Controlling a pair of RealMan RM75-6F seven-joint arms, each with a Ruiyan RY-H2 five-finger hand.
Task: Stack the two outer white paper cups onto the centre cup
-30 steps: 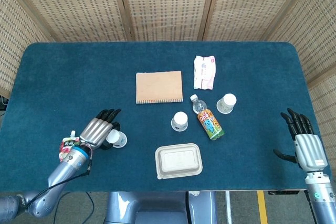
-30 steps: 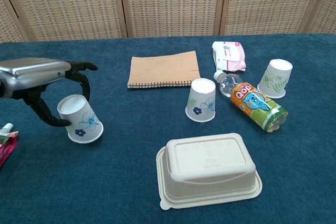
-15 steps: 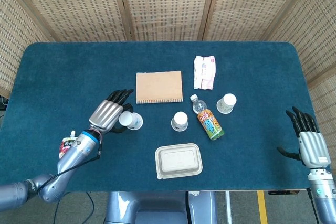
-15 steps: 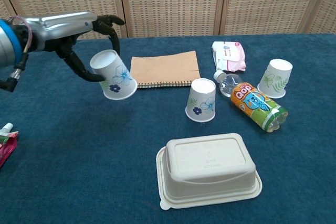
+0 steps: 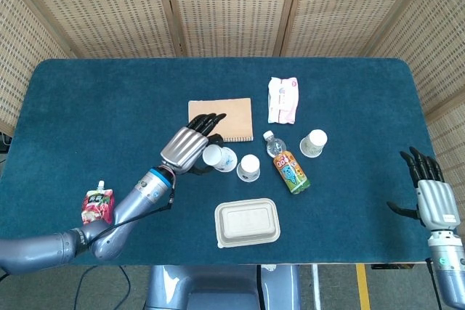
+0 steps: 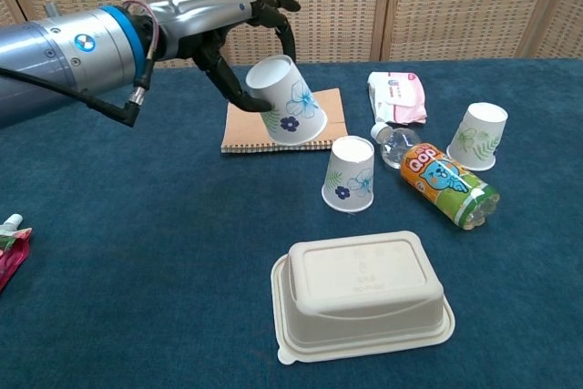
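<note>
- The left hand is gripping a white paper cup with a blue flower, fingers curled around its closed base, and is holding it upside down and tilted, clear of the table.
- In the head view this held cup is hanging just at 9 o'clock of the centre cup, close beside it but apart.
- The centre cup is standing upside down on the blue cloth, at about 12 o'clock of the white lidded food box.
- The third cup, with a green leaf print, is sitting upside down at 3 o'clock of the centre cup, beyond a drink bottle that is lying on its side between them.
- The right hand is hovering at the table's 4 o'clock edge, fingers spread apart and holding nothing.
- A brown notebook is lying at 11 o'clock of the centre cup, a wet-wipes pack at 1 o'clock.
- A red pouch is lying at 8 o'clock, near the left forearm.
</note>
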